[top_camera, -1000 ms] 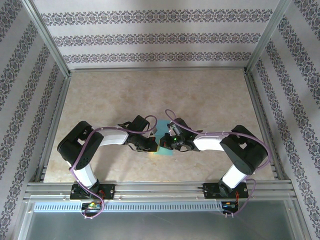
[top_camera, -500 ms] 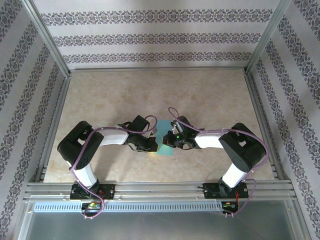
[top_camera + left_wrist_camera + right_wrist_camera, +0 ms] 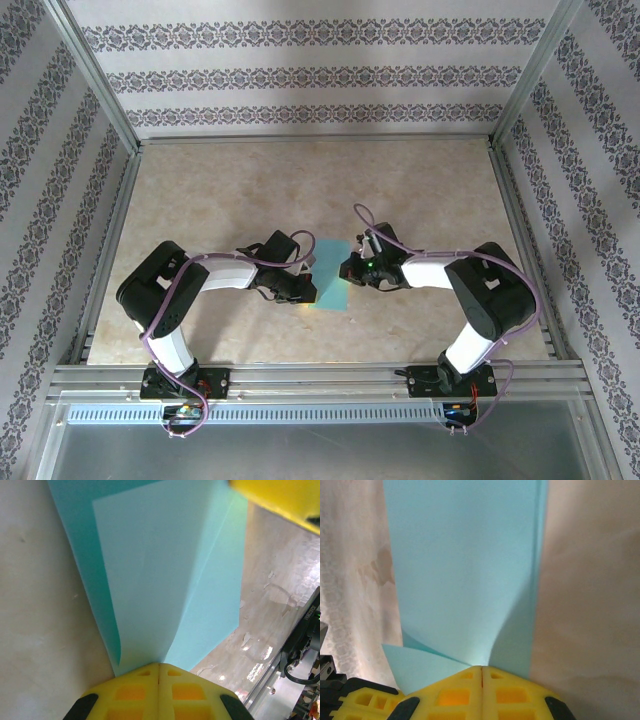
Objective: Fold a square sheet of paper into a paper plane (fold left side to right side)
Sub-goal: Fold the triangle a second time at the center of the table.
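Marble table (image 3: 420, 190): teal sheet (image 3: 331, 287) between left claw (image 3: 159, 666) and right claw (image 3: 481, 668), the left clamped on it, the right, shut, sliding over it.

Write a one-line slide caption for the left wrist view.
Left gripper, jaws shut, pinches the square sheet of paper, its pale flap partly folded over, on the marbled table.

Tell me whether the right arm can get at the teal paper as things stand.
Probably yes: the right gripper sits shut at the edge of the square sheet of paper, seemingly pressing on it, with nothing between them.
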